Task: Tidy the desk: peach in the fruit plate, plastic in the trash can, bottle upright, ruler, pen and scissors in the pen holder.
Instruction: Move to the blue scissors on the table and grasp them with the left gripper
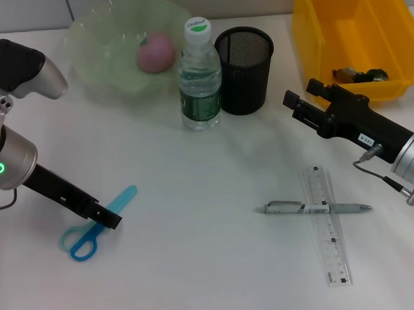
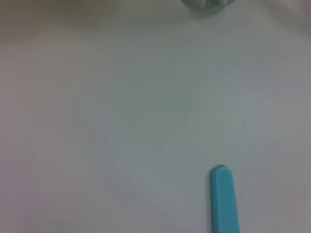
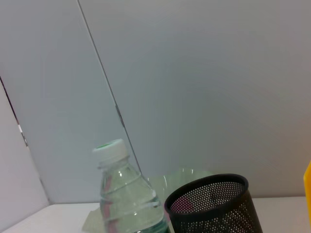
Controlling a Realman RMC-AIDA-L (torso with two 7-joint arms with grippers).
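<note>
White table (image 1: pixel 198 265), on it scissors (image 1: pixel 93 225), pen (image 1: pixel 312 207) under ruler (image 1: pixel 329 225), bottle (image 1: pixel 199 76), holder (image 1: pixel 244 69), plate (image 1: pixel 106 49), yellow bin (image 1: pixel 353 32).

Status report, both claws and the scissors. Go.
Left claw down on the blue scissors, grip unconfirmed. Right claw hovering beside the pen holder, empty. Pen and ruler crossed on the desk. Nothing blocking.

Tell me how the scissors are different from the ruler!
The scissors are bright blue, and the ruler is clear with dark marks. The scissors lie on the robot's left, with the left gripper right at them, while the ruler lies on the right with nothing gripping it. The ruler lies across a grey pen; the scissors lie alone. Both lie flat on the white table, outside the pen holder.
</note>
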